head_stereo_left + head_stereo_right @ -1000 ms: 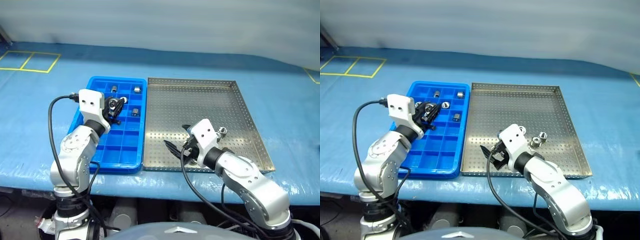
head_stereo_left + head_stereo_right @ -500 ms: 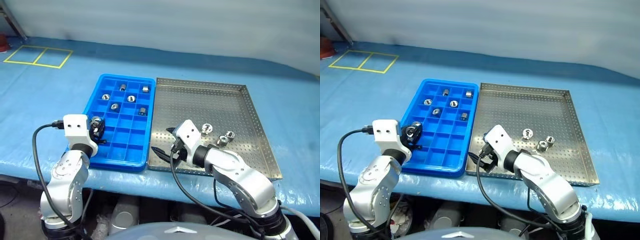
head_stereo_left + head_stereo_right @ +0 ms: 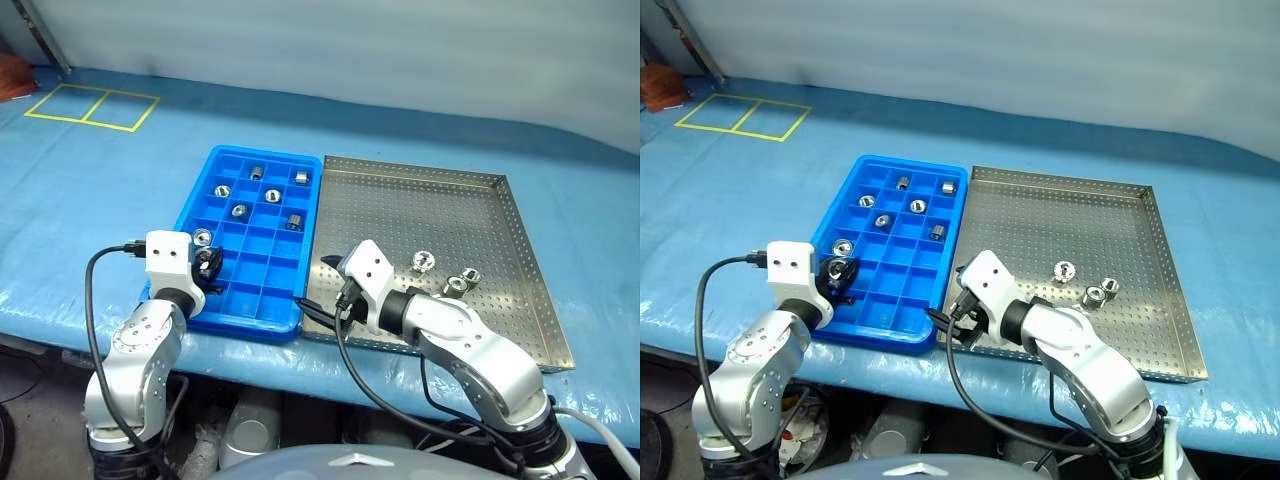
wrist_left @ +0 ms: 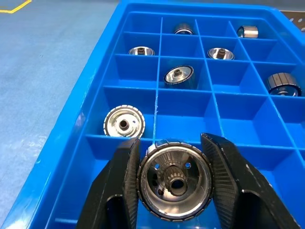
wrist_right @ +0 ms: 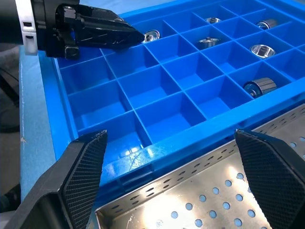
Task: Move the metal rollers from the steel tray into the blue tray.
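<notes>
My left gripper (image 3: 210, 265) is shut on a shiny metal roller (image 4: 175, 183) and holds it over the near-left compartments of the blue tray (image 3: 188, 215). Several rollers lie in the tray's far compartments, one of them (image 4: 124, 123) just ahead of the held roller. Three rollers (image 3: 423, 262) (image 3: 458, 284) (image 3: 470, 274) rest on the steel tray (image 3: 420, 205), right of centre. My right gripper (image 3: 318, 285) is open and empty, hovering over the seam between the two trays near their front edge, its fingers (image 5: 81, 171) spread wide.
Both trays sit side by side on a table covered in blue sheeting (image 3: 120, 160). Yellow tape squares (image 3: 90, 105) mark the far left. The table's near edge runs just below the trays. Black cables (image 3: 100, 300) loop from both wrists.
The camera view has shifted. My left gripper has sunk and drawn back toward the blue tray's near-left corner with the roller. My right gripper has swung left to the trays' seam.
</notes>
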Robot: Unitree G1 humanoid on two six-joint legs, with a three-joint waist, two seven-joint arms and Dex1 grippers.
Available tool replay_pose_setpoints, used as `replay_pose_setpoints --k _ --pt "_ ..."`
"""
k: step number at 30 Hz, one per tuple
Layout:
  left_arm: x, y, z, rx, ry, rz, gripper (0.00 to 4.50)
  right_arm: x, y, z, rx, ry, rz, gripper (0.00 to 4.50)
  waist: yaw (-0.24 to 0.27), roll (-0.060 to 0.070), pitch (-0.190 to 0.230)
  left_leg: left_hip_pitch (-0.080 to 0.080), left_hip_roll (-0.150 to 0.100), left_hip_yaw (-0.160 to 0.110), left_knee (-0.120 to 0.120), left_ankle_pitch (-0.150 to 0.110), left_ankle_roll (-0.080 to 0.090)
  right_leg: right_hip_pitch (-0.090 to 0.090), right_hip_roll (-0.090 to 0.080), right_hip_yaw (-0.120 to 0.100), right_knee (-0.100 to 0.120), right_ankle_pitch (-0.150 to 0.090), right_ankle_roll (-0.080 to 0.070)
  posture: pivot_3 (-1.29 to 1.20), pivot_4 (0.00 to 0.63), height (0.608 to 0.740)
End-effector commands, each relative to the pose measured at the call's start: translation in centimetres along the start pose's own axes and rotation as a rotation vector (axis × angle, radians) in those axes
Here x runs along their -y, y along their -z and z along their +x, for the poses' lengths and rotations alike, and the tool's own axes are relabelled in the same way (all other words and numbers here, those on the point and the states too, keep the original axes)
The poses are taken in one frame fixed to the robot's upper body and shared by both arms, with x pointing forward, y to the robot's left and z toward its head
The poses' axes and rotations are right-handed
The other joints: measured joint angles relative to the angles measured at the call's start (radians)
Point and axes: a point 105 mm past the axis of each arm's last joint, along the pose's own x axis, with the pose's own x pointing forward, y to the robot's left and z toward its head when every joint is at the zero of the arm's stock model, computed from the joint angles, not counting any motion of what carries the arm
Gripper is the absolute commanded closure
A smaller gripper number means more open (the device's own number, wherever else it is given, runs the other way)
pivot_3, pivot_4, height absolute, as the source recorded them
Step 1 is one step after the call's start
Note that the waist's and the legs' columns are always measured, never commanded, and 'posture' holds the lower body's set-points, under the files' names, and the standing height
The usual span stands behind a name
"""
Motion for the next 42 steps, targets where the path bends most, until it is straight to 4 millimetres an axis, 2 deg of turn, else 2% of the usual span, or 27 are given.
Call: replay_pose_setpoints --k 1,7,12,15,19,21,25,29,35,42 --pt "0.3 -0.4 0.3 0.014 0.020 0.002 2.79 -0.2 -1.0 -0.3 0.047 0.010 -0.023 0.00 -0.001 0.000 0.000 0.000 0.000 0.000 0.000 0.000 0.000 0.000 0.000 0.000 0.000 0.000 0.000 0.33 0.150 0.740" --pt "0.4 0.8 0.9 -0.057 0.054 0.023 2.79 0.0 -0.9 -0.5 0.046 0.041 -0.016 0.00 -0.012 0.000 0.000 -0.001 0.000 -0.001 0.000 0.000 0.000 0.000 0.000 -0.001 0.000 0.000 0.000 0.31 0.150 0.740" --pt "0.3 0.6 1.1 -0.069 0.066 0.021 1.11 0.2 -0.8 -0.7 0.049 0.066 -0.009 0.00 -0.028 0.000 0.000 -0.001 0.000 -0.001 0.000 0.000 0.000 0.000 -0.001 -0.001 0.000 0.000 0.000 0.29 0.150 0.740" --pt "0.1 -0.9 1.3 -0.017 0.072 0.034 0.11 0.2 -0.7 -0.8 0.048 0.078 -0.003 0.00 -0.035 0.000 0.000 -0.001 0.000 -0.001 0.000 0.000 0.000 0.000 0.000 -0.001 0.000 0.000 0.000 0.27 0.150 0.740" --pt "1.5 -5.5 1.6 0.150 0.182 0.000 0.05 0.8 -0.7 -1.8 0.053 0.132 0.006 0.00 -0.037 0.000 0.000 -0.002 0.000 -0.002 0.000 0.000 0.000 0.000 0.000 -0.002 0.000 0.000 -0.001 0.27 0.150 0.740" --pt "2.0 -6.6 1.5 0.183 0.229 -0.005 0.05 1.0 -0.6 -2.1 0.051 0.153 0.009 0.00 -0.041 0.000 0.000 -0.002 0.000 -0.001 0.000 0.000 0.000 0.000 -0.001 -0.002 -0.001 0.000 0.000 0.27 0.150 0.740" --pt "5.6 -8.1 1.9 0.200 0.491 0.092 0.05 2.4 0.4 -3.8 0.018 0.263 0.027 0.00 -0.052 0.000 0.000 -0.002 -0.001 -0.001 0.000 0.000 0.000 0.000 0.000 -0.002 -0.001 0.000 0.000 0.19 0.150 0.740" --pt "7.8 -7.7 2.3 0.151 0.650 0.156 0.05 3.0 1.1 -5.1 0.000 0.337 0.043 0.00 -0.075 0.000 0.000 -0.002 -0.001 0.000 0.000 0.000 0.000 0.000 0.000 -0.002 -0.001 0.000 0.000 0.13 0.150 0.740" --pt "13.4 -5.8 2.2 0.073 0.999 0.302 0.05 3.3 2.7 -8.0 -0.050 0.486 0.091 0.00 -0.109 0.000 0.000 -0.002 -0.001 0.001 0.000 0.000 0.000 0.000 0.000 -0.001 -0.001 0.000 0.000 0.04 0.150 0.740" --pt "16.2 -2.8 2.9 0.011 1.253 0.572 0.05 2.8 3.3 -9.8 -0.072 0.575 0.120 0.00 -0.166 0.001 0.000 0.000 0.000 0.004 0.000 0.000 0.000 0.000 0.001 0.001 0.001 0.000 -0.001 -0.04 0.150 0.740"
